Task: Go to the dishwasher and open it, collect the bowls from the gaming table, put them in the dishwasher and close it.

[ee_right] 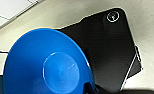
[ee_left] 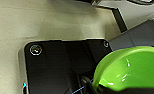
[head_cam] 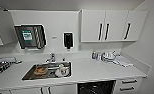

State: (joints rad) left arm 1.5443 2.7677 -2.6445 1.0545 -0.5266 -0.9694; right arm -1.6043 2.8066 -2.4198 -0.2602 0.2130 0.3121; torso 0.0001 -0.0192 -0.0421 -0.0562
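Note:
The dishwasher [head_cam: 95, 88] sits under the white counter right of the sink, and its front shows as a dark opening with racks inside. In the left wrist view a lime green bowl [ee_left: 128, 67] sits tilted close to the camera over a pale floor, with my left gripper [ee_left: 103, 87] shut on its rim. The right wrist view has a bright blue bowl [ee_right: 48, 70] seen from its inside, and my right gripper [ee_right: 91, 88] is shut on its edge. The gaming table is out of view.
A steel sink [head_cam: 28, 75] holding dishes is set in the counter [head_cam: 93, 70], with a faucet [head_cam: 51, 58] behind it. White wall cabinets [head_cam: 110, 25] hang above, drawers [head_cam: 129, 85] stand right of the dishwasher, and a bottle [head_cam: 93, 55] and dishes [head_cam: 109, 56] stand at the counter's back.

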